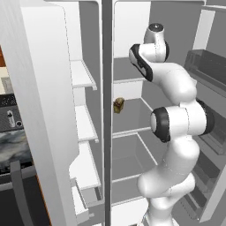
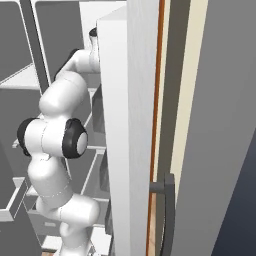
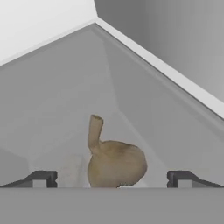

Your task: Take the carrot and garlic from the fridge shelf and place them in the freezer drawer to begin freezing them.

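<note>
In the hand view the garlic (image 3: 116,162), a tan-brown bulb with a short stalk pointing up, rests on the pale grey fridge shelf (image 3: 61,109) near a back corner. My gripper (image 3: 113,180) is open. Its two dark fingertips (image 3: 41,178) stand wide apart on either side of the bulb without touching it. In the left base view my arm reaches into the upper right compartment above that shelf (image 1: 126,76), and my hand is hidden behind the wrist. The carrot is out of view. The freezer drawer (image 1: 87,197) sits low in the left compartment.
A boxy tan-and-brown item (image 1: 118,105) stands on the shelf one level lower. The centre divider (image 1: 106,110) splits the two compartments. Narrow white shelves (image 1: 84,123) line the left side. The open door with its dark handle (image 2: 167,215) hangs close on my right.
</note>
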### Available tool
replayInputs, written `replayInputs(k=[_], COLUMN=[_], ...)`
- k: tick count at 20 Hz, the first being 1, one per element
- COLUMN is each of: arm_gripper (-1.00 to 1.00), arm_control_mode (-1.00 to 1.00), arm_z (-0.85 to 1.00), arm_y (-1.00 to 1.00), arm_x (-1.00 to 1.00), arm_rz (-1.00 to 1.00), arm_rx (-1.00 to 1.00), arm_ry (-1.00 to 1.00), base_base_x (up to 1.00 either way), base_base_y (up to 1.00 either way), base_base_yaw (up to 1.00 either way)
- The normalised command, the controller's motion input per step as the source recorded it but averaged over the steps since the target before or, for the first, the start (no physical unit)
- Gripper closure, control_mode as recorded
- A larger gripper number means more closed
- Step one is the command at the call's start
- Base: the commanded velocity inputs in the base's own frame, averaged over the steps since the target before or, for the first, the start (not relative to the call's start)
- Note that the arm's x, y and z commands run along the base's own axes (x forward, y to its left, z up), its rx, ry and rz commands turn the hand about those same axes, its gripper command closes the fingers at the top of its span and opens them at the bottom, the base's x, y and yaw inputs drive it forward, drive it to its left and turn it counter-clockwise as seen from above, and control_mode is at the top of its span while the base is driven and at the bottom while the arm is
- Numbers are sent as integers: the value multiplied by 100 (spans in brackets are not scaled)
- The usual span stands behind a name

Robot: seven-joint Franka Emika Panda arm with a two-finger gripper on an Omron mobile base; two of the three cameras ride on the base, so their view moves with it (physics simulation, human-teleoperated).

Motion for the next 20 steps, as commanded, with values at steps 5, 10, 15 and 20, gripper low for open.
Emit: replayInputs(k=[5,10,15,20], arm_gripper=[-100,-100,-100,-100], arm_control_mode=[-100,-100,-100,-100], arm_z=[-7,-17,-22,-33], arm_y=[0,0,-1,0], arm_x=[42,31,1,-11], arm_rz=[5,4,2,1], arm_rx=[0,-1,-2,-5], arm_ry=[0,1,1,0], base_base_x=[0,0,0,0], base_base_y=[0,0,0,0], base_base_yaw=[0,0,0,0])
